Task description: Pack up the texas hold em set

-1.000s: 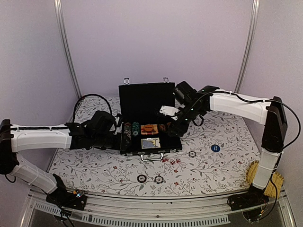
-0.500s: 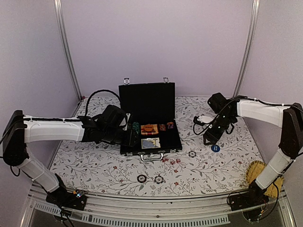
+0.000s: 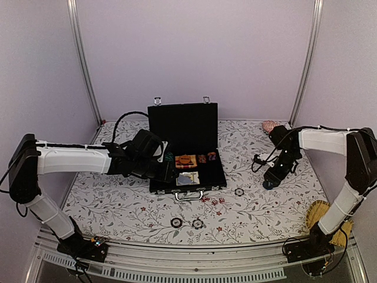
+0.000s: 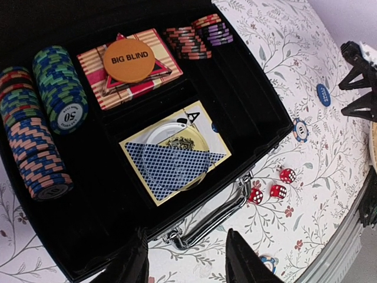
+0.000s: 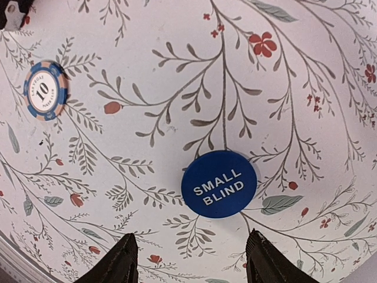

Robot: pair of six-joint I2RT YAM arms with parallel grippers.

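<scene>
1. Since a second ago the right gripper (image 5: 191, 254) has left the open briefcase (image 3: 182, 127) and gone out to the right. It now hangs over the blue disc (image 5: 219, 184). The left gripper (image 4: 185, 254) has moved right, further over the case.
2. The briefcase stands open in the middle of the surface (image 3: 118, 206) with its lid upright. Inside lie the chip stacks (image 4: 35, 141), the cards (image 4: 174, 156) and the orange disc (image 4: 128, 60), which rests on the triangle (image 4: 154, 72).
3. Outside the case, the blue disc lies flat on the surface, well to the right of the case. The red dice (image 4: 271, 190) lie just to the right of the handle, and a loose chip (image 5: 46, 90) lies near the blue disc.
4. Both grippers are released. Their fingers stand apart and nothing is between them.
5. I judge that the step in hand is gathering the scattered pieces, and that the blue disc is the next one to take.
6. The next move calls for a straight descent, so that one finger comes on each side of the disc. The disc is thin and flat, so the fingertips must nearly reach the surface before they close, or it may slip away.
</scene>
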